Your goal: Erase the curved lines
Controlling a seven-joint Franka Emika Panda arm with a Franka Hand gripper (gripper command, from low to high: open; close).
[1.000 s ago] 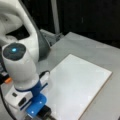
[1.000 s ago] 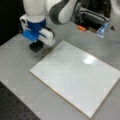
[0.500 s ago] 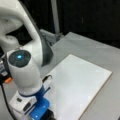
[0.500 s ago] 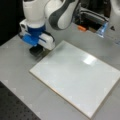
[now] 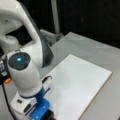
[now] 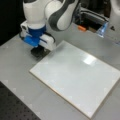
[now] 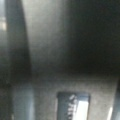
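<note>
We see the pincer [image 6: 38, 51] low with a black eraser block [image 6: 37, 52] at its lower end beside the whiteboard [image 6: 77, 77]; its grasp we cannot tell, and no curve lines show.

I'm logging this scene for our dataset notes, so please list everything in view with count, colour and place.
White board: one, white, flat on the table, centre in both front views; no curve lines can be made out on it.
Black block: one, black, at the gripper's lower end, just off the board's corner in a front view.
Table: one, grey, under everything.
Orange item: one, small, orange, near a front view's top, behind the board.
Dark rectangular object: one, dark with a light patch, wrist view's bottom; what it is cannot be told.
Gripper: one, blue and white mount, low at the board's corner, with the black block at its lower end.
Arm: one, white and grey, at a front view's top.
</note>
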